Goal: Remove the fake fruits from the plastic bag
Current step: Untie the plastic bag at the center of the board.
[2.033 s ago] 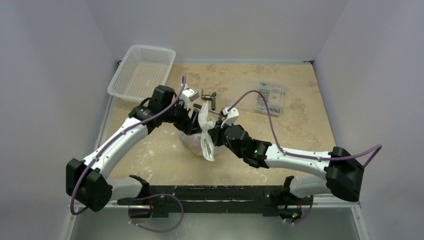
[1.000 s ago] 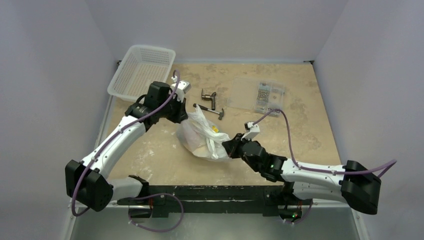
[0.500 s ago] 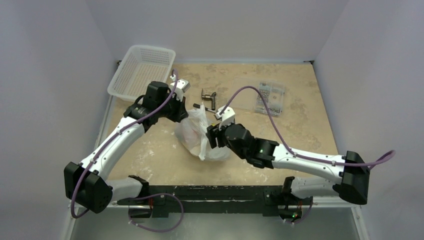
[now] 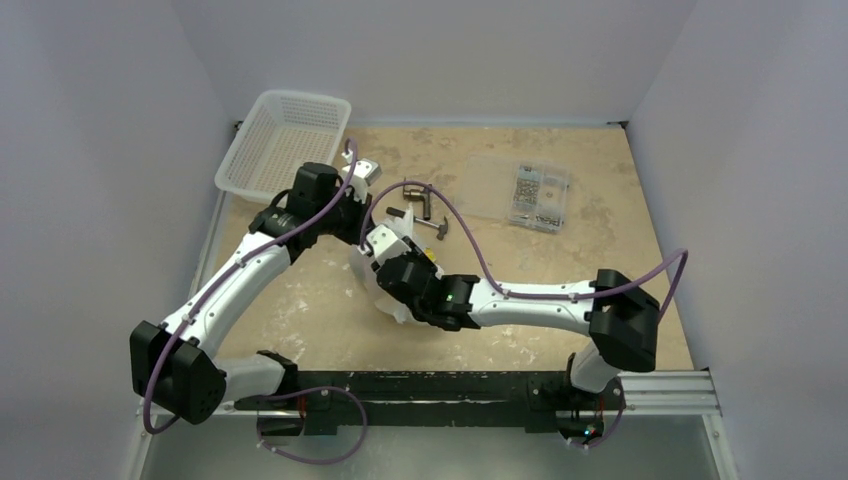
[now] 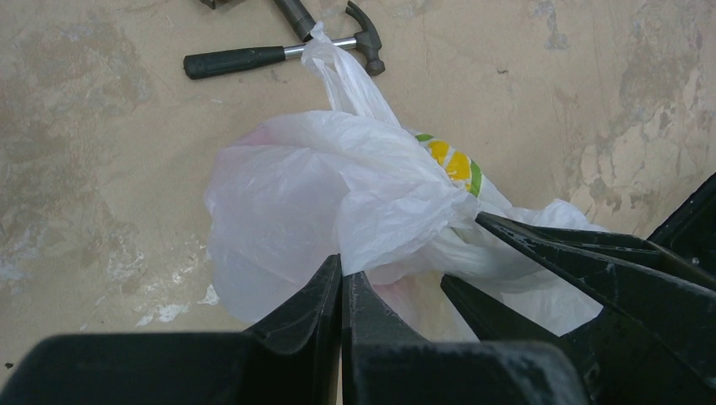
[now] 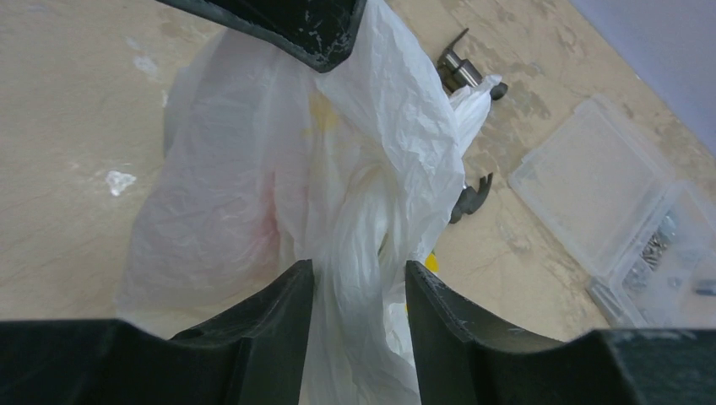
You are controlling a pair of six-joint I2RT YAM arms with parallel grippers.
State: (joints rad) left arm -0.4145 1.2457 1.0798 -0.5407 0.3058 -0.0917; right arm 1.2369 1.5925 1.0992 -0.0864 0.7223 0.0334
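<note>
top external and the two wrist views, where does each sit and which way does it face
Top external: high behind the bases, looking down on the table; both arms whole.
Left wrist: on the left gripper, facing along its shut fingers pinching the plastic bag; hammer beyond.
Right wrist: on the right gripper, facing the bag between its fingers; clear box beyond.
Shared: both wrist views show bag, hammer, other gripper.

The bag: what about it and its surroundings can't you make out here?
- Fruits: all views, hidden inside the bag; only pinkish tints show through.
- Right gripper: wrist view, plastic between its jaws; gripped or not, unclear.
- Box parts: top view, too small.
</note>
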